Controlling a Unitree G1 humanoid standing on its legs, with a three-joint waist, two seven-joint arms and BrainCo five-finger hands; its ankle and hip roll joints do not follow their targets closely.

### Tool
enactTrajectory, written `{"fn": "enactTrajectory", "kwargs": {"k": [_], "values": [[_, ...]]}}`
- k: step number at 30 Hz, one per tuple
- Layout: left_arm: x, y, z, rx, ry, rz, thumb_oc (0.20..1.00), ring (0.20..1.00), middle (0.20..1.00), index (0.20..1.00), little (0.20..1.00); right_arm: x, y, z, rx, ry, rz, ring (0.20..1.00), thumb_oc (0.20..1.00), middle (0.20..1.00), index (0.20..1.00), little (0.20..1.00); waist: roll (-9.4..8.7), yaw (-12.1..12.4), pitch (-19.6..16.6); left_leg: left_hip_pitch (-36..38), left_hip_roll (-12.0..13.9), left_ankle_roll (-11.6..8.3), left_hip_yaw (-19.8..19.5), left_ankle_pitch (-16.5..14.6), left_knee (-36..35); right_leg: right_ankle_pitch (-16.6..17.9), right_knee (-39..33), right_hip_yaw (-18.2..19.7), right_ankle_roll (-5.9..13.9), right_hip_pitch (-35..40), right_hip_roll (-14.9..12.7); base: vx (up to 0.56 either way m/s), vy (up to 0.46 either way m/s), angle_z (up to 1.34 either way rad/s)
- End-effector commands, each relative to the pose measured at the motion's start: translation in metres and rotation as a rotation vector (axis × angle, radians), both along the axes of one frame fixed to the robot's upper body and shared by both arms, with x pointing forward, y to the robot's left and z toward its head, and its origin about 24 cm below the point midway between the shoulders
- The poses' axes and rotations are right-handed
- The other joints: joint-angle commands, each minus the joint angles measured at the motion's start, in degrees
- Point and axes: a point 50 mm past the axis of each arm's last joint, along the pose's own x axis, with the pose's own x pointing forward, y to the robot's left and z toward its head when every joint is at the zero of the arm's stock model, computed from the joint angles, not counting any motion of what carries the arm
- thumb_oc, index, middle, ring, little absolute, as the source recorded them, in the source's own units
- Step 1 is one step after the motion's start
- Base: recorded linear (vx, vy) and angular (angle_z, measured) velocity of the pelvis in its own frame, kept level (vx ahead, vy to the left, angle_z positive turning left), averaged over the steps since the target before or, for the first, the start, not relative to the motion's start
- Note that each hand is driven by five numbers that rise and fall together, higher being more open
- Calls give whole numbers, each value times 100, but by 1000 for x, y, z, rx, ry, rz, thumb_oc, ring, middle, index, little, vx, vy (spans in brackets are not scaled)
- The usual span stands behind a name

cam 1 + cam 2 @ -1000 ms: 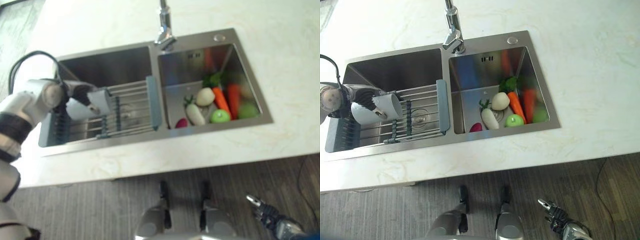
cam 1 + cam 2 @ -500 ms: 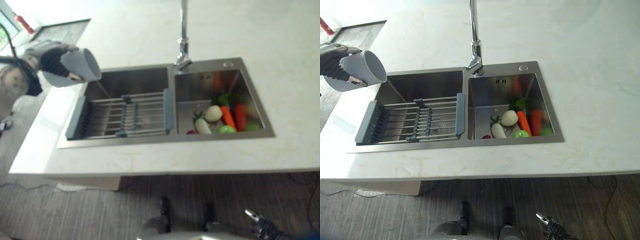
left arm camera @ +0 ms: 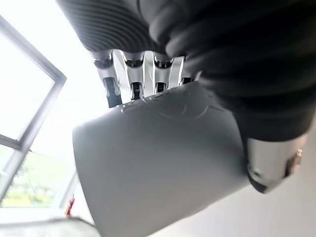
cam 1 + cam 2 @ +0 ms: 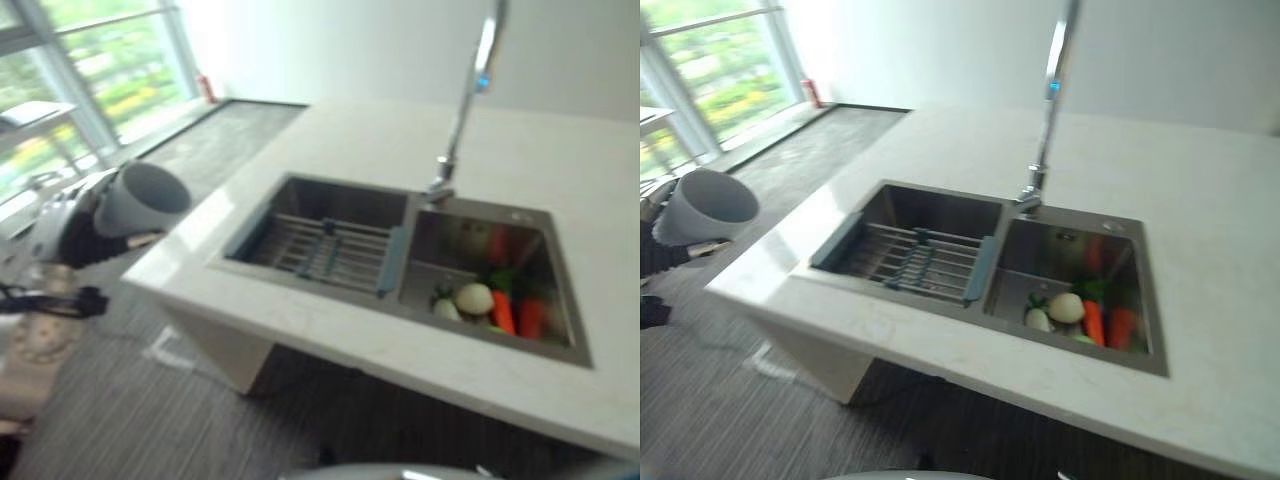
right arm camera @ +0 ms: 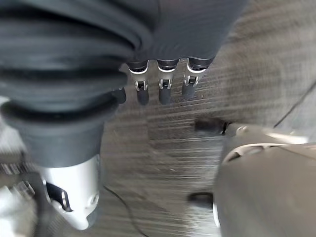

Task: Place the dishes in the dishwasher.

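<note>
Now gripping the cup (image 3: 158, 163) in the left hand (image 4: 85, 235), fingers (image 3: 133, 74) and thumb curling round its wall, at 9 o'clock off the counter (image 4: 970, 360), presumably for carrying toward a dishwasher. Hanging the right hand (image 5: 158, 79) idle, fingers relaxed, holding nothing.

You see a pale grey cup (image 4: 142, 197) against the dark ribbed cover of the left hand (image 4: 88, 238). The counter (image 4: 1200, 230) is cream with faint veining, the sink (image 4: 940, 215) steel, its rack (image 4: 915, 262) edged in slate blue. Orange carrots (image 4: 1093, 322) lie by a white vegetable (image 4: 1066, 307). The floor (image 4: 720, 400) is grey and striped.
</note>
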Motion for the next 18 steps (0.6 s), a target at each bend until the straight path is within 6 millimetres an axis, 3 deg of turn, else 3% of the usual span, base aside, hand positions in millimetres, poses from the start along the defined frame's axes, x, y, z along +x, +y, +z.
{"fn": "enactTrajectory", "kwargs": {"k": [1,3,5,7,9,10,11,12,14,16,17,18], "values": [[12,-7,46,45,-260,-61,200,200,200,200,200,51,-4,10,-31,-157,-37,1000,1000,1000,1000,1000,-217,-422,478,142,2,-269,667,226,825,-29,-257,87,500,154,-708,-203,180,100],[13,-10,39,3,-268,-79,200,200,200,200,200,54,-6,12,-24,-185,-18,1000,1000,1000,1000,1000,-263,-583,516,310,48,-246,916,-33,1476,-26,-232,12,494,181,-766,-160,261,81],[15,-11,38,-38,-266,-94,200,200,200,200,200,53,-6,12,-16,-207,9,1000,1000,1000,1000,1000,-239,-736,514,555,225,-252,1312,-36,1568,23,-207,-192,500,199,-800,-124,311,106],[21,-17,34,-94,-248,-135,200,200,200,200,200,48,-3,12,39,-236,-2,1000,1000,1000,1000,1000,-209,-901,408,1042,370,-294,1868,-58,1057,114,-200,-547,603,281,-916,-98,488,111],[25,-21,35,-134,-229,-176,200,200,200,200,200,43,-2,10,59,-224,-8,1000,1000,1000,1000,1000,-165,-968,336,1276,447,-360,2214,122,651,216,-197,-768,757,390,-1060,-41,511,114],[26,-23,34,-142,-225,-183,200,200,200,200,200,43,-1,10,61,-219,-4,1000,1000,1000,1000,1000,-177,-965,320,1335,336,-302,2168,-69,580,259,-192,-772,791,381,-1118,18,575,131],[27,-27,31,-154,-212,-197,200,200,200,200,200,46,4,8,67,-203,-2,1000,1000,1000,1000,1000,-181,-881,316,1405,-10,-105,1926,-446,475,380,-88,-726,991,345,-1331,47,600,139],[24,-30,30,-165,-197,-222,200,200,200,200,200,47,7,7,84,-197,-20,1000,1000,1000,1000,1000,-164,-798,330,1437,-163,-30,1839,-568,466,485,32,-727,1121,324,-1517,60,676,91],[20,-36,27,-180,-160,-251,200,200,200,200,200,49,14,6,108,-193,-19,1000,1000,1000,1000,1000,-151,-606,378,1420,-401,129,1596,-724,508,595,431,-773,1152,325,-1818,77,587,70],[20,-46,24,-228,-135,-303,200,200,200,200,200,45,20,4,126,-191,-17,1000,1000,1000,1000,1000,-157,-583,470,1401,-647,423,1247,-858,568,821,1397,-496,1166,39,-2164,125,544,119],[27,-54,20,-249,-106,-343,200,200,200,200,200,38,20,3,124,-184,-30,1000,1000,1000,1000,1000,-129,-720,523,1392,-760,591,905,-892,574,739,1974,96,1059,-276,-2097,96,413,181],[36,-68,11,-262,-79,-394,200,200,200,200,200,33,19,2,131,-187,-56,1000,1000,1000,1000,1000,-138,-900,564,1280,-827,719,597,-767,616,506,2035,598,794,-473,-1645,123,341,202]]}}
